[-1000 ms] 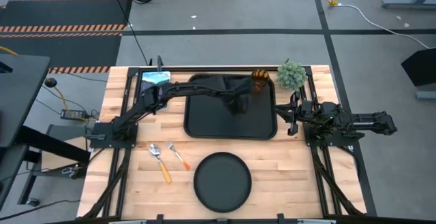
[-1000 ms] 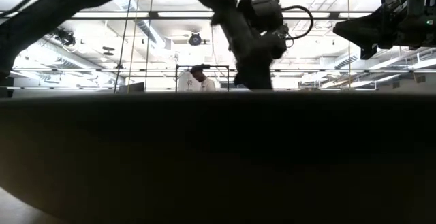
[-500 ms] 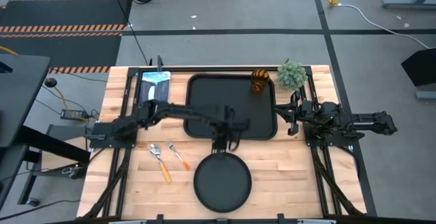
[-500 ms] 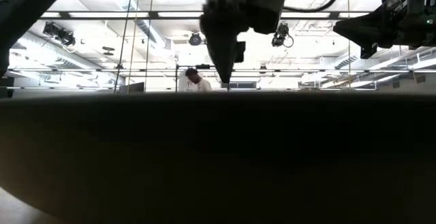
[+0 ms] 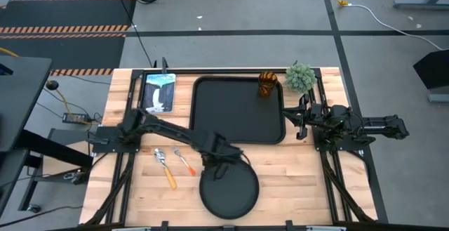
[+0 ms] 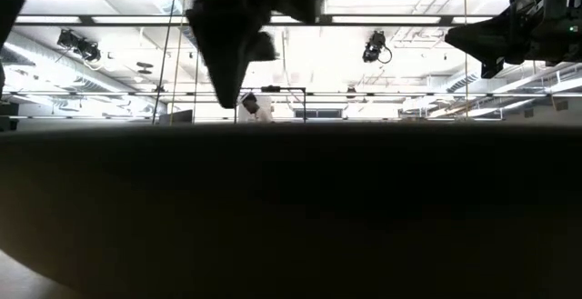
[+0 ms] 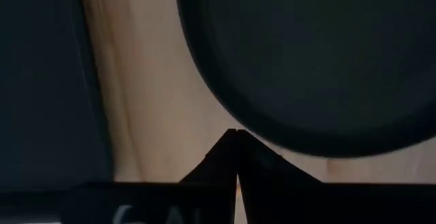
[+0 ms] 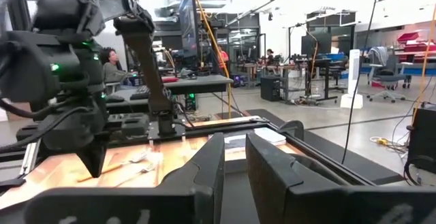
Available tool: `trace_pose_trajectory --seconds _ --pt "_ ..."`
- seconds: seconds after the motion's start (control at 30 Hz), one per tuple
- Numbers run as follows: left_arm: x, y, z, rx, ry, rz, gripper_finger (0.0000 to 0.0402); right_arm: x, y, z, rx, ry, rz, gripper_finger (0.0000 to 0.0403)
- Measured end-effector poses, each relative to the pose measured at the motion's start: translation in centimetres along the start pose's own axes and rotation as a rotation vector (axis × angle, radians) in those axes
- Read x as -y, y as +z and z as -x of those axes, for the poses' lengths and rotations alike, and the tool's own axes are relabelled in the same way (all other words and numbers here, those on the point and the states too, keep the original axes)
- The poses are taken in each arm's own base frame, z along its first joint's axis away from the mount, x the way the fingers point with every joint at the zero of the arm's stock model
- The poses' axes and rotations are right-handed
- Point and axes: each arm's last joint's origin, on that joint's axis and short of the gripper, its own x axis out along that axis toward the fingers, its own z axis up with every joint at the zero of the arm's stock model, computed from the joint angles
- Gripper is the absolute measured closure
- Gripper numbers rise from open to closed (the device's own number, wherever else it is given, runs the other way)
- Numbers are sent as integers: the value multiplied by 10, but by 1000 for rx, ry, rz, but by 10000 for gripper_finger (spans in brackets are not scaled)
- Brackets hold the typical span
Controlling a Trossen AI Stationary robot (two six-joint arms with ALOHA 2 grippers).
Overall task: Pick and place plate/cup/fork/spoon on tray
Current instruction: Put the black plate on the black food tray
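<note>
The round black plate (image 5: 231, 189) lies on the wood near the table's front edge. My left gripper (image 5: 212, 166) hangs over its far left rim, pointing down, shut and empty; in the left wrist view its tips (image 7: 236, 134) meet over the wood beside the plate (image 7: 313, 54). The amber cup (image 5: 267, 83) stands in the far right corner of the black tray (image 5: 238, 129). Left of the plate, the fork (image 5: 184, 161) and the spoon (image 5: 165, 168) lie on the wood. My right gripper (image 5: 298, 119) waits open at the tray's right side.
A fuzzy green plant ball (image 5: 300, 78) sits at the far right corner, close to the cup. A blue-white packet (image 5: 159, 90) lies left of the tray. Bare wood (image 5: 295, 175) lies right of the plate. People are in the room behind the table (image 8: 109, 64).
My left gripper has travelled from over the middle of the tray toward the table's near edge and a little left, ending over the plate's far left rim. The cup has stayed in the tray's corner.
</note>
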Motion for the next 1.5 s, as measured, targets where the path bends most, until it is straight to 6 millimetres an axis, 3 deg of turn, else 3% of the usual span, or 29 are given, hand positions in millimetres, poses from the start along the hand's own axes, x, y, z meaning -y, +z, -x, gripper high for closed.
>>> trace_pose_trajectory --seconds 0.13,0.3,0.43,0.67,0.83,1.1,1.5 --pt "3 -28 3 115 -54 150 392 0 0 0 0 0 0 334" --pt "7 -55 -14 209 -90 407 380 0 0 0 0 0 0 334" --pt "14 -65 -33 247 -120 521 331 0 0 0 0 0 0 334" --pt "9 -69 -48 252 -143 673 224 0 0 0 0 0 0 334" --pt "1 -75 -61 227 -172 729 200 0 0 0 0 0 0 334" --pt "-1 -75 -68 249 -250 730 232 0 0 0 0 0 0 334" --pt "-10 -72 -68 280 -217 766 358 0 0 0 0 0 0 334"
